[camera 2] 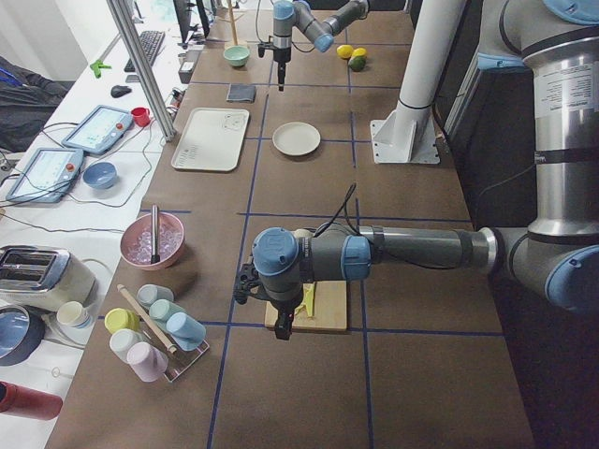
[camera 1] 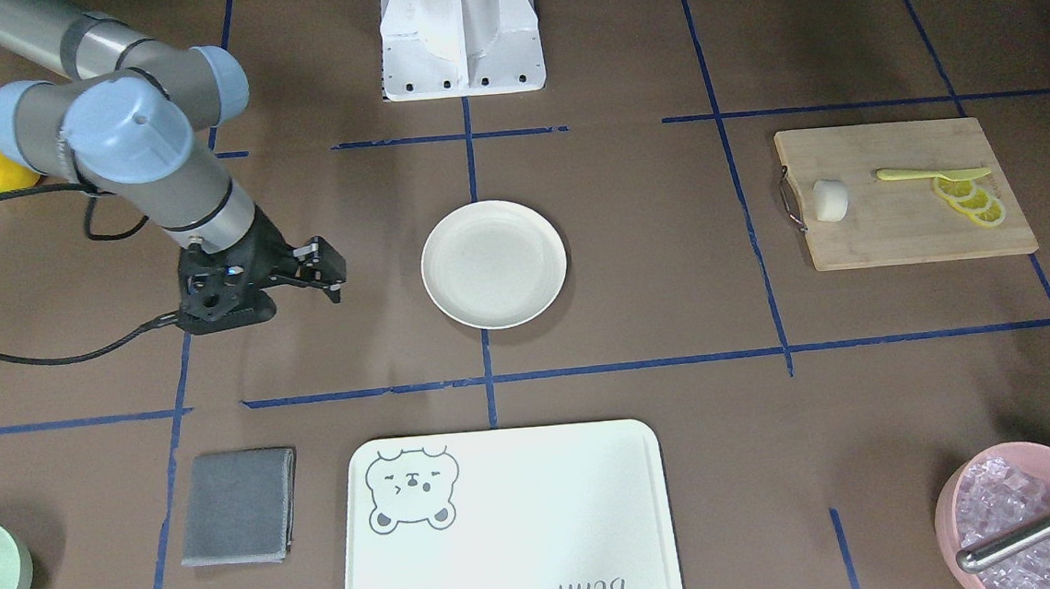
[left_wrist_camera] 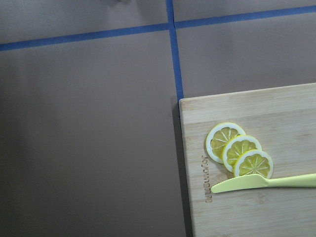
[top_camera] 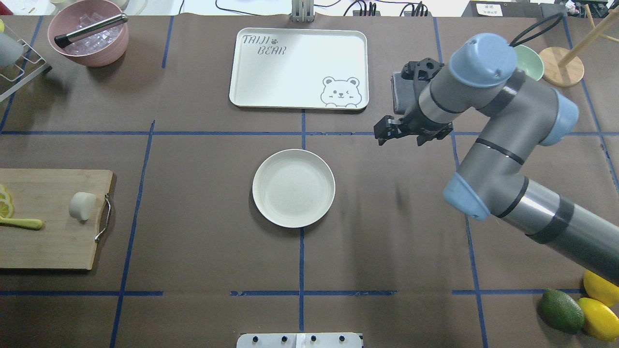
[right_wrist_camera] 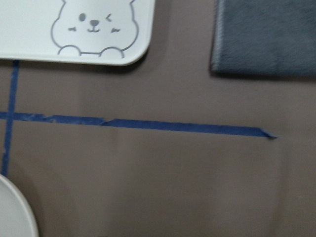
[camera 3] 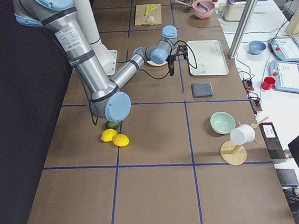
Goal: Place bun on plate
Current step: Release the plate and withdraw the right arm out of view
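Far left of right end effector (top_camera: 387,131), pink bowl (top_camera: 96,55): ice (top_camera: 77,46) plus metal-handled tool (top_camera: 92,27). Cutting board (top_camera: 48,246) under left end effector (camera 2: 281,329) carries the bun (top_camera: 82,206). Then plate (top_camera: 293,188), between both end effectors. Jaw state: open on both. Brown worktop (top_camera: 193,241), blue tape grid (top_camera: 217,133).

We log a brown table (top_camera: 193,232) gridded with blue tape (top_camera: 301,261). In the overhead view, directly on it: plate (top_camera: 293,188) at centre, bear tray (top_camera: 290,72) top centre, cutting board (top_camera: 48,241) at the left edge, pink bowl (top_camera: 96,58) upper left, mint-green bowl (top_camera: 532,63) upper right, avocado (top_camera: 562,310) and lemons (top_camera: 599,319) in the lower right corner. In the front-facing view, a grey cloth (camera 1: 238,506) lies lower left.
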{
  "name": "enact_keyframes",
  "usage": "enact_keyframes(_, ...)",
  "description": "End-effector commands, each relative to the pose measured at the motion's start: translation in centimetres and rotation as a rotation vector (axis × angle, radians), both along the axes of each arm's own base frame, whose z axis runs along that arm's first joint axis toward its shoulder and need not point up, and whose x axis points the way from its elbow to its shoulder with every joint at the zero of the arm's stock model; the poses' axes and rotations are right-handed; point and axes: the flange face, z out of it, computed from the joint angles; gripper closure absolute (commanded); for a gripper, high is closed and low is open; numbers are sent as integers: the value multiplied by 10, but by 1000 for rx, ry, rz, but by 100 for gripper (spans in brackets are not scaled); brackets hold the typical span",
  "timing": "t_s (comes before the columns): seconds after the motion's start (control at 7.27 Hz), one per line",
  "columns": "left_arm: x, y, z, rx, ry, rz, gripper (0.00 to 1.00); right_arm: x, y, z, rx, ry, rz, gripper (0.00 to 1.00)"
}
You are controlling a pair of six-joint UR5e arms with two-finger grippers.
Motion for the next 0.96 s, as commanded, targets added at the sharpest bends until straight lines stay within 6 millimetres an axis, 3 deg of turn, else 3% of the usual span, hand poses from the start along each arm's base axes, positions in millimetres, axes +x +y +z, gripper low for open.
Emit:
enact_keyframes(0.0, 0, -2, -1, 1, -6, -1, 0, 113, -16, 61, 89, 74, -94, 0)
enact_keyframes(0.28, 0, -6, -3, 1, -6, -5, 0, 251, -23, 141, 181, 110, -173, 0)
enact_keyframes(0.55, 0, -15, -3, 7, -3, -4, 0, 360, -6, 201, 229, 177, -243, 0)
enact_keyframes(0.69, 0, -24, -13, 47, -2, -5, 0, 401, 15, 231, 214, 191, -253, 0)
enact_keyframes(0.83, 1, -26, -17, 102, -3, -3, 0, 438, 56, 274, 141, 194, -210, 0)
